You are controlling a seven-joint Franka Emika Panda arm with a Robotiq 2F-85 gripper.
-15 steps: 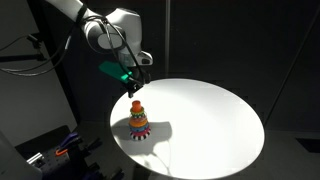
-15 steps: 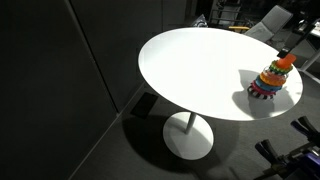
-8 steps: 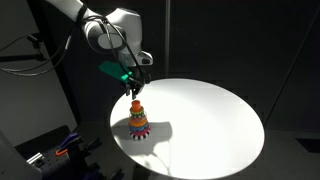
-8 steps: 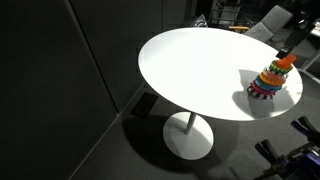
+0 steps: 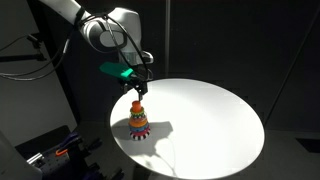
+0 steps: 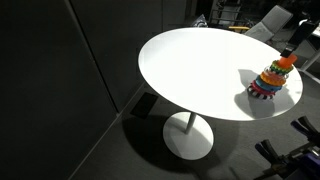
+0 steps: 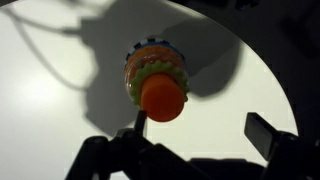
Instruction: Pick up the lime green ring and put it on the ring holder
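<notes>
Ring holder [image 5: 137, 119] w/ stacked rings [image 7: 153, 70], gripper [image 5: 137, 93] above.

The ring holder [image 5: 138, 120] stands on the table [image 5: 215, 130], beneath the gripper [image 5: 137, 92].

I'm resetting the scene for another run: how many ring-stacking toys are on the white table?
1. The ring holder stands near the edge of the table, just below the gripper. Both exterior views show it, and no other is visible.
</notes>
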